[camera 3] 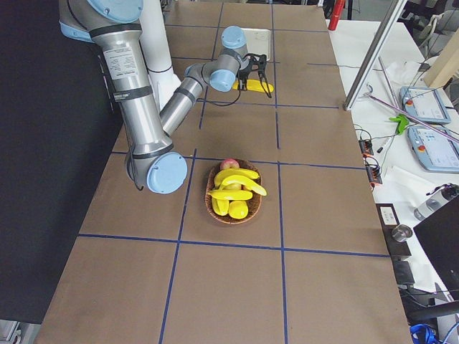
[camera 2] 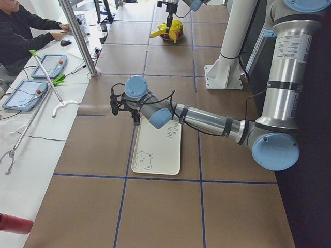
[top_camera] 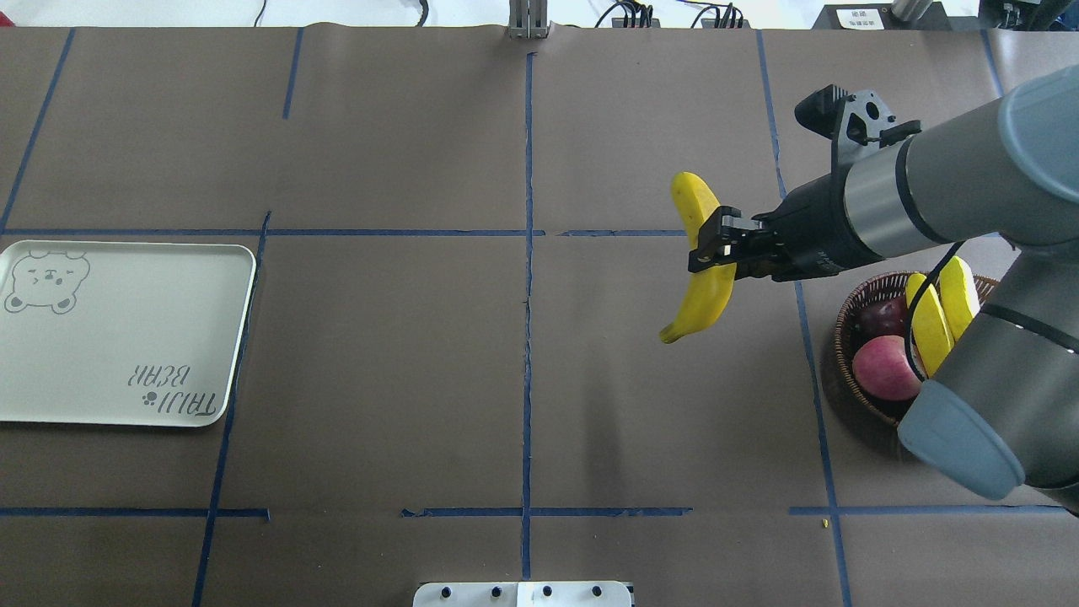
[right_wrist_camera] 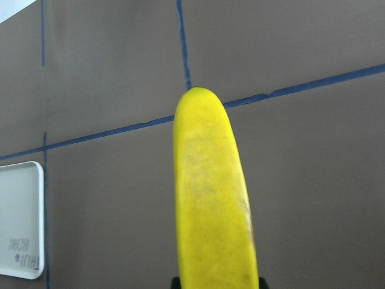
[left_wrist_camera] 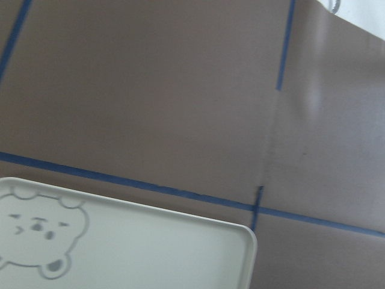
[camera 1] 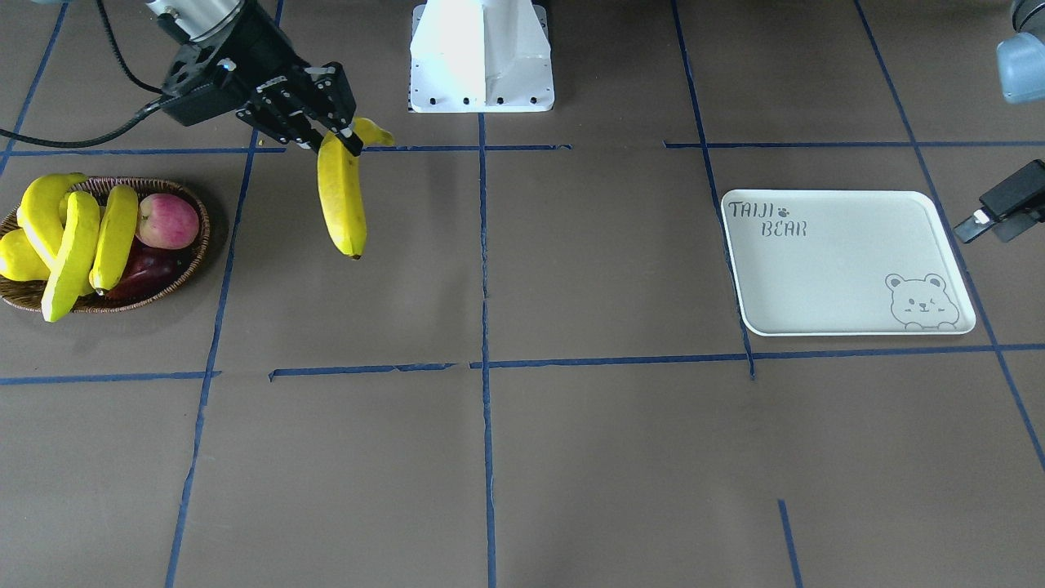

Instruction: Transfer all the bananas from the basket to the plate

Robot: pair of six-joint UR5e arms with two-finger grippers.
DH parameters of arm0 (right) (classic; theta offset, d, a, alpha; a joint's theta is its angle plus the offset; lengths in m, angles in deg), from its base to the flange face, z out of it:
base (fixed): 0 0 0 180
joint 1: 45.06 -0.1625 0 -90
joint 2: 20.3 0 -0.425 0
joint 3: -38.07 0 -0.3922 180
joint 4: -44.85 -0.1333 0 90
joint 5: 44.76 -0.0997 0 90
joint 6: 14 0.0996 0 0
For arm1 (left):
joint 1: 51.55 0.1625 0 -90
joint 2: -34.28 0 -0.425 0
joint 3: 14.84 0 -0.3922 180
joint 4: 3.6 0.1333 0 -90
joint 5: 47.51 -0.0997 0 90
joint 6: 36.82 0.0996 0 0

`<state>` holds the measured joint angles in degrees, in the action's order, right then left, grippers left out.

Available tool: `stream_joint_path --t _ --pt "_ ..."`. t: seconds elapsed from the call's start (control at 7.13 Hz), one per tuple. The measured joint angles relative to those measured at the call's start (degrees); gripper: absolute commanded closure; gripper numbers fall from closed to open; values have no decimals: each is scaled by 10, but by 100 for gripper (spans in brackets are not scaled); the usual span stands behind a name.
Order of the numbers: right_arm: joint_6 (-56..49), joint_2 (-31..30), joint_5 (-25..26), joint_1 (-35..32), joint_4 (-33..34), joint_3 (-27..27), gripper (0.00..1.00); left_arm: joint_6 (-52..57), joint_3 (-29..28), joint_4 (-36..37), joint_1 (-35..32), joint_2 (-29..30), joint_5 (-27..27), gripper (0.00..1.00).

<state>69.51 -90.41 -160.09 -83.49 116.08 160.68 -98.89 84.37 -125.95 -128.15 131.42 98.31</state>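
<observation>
Brown table (camera 1: 612,474), blue tape grid (camera 1: 484,245), white side bench (camera 2: 31,170), banana (camera 1: 341,204) aloft

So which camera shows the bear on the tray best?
Exterior front-facing: the bear is whole and upright. Overhead shows it upside down, the left wrist camera crops it, exterior left shows it tiny. The rest miss it.
</observation>
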Motion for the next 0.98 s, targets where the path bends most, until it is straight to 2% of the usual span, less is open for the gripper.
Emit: stream_joint_path --t 0.28,0.42,0.7,0.98 --pt "54 9 107 88 -79 -6 99 -187 0 -48 70 85 -4 1" --pt "61 14 140 119 -92 -8 99 -281 0 -76 106 124 -12 1" --pt "63 25 160 145 -98 -10 99 -434 4 -100 176 205 -41 1" --pt "63 37 163 151 -100 -10 99 -511 19 -104 260 254 -135 1"
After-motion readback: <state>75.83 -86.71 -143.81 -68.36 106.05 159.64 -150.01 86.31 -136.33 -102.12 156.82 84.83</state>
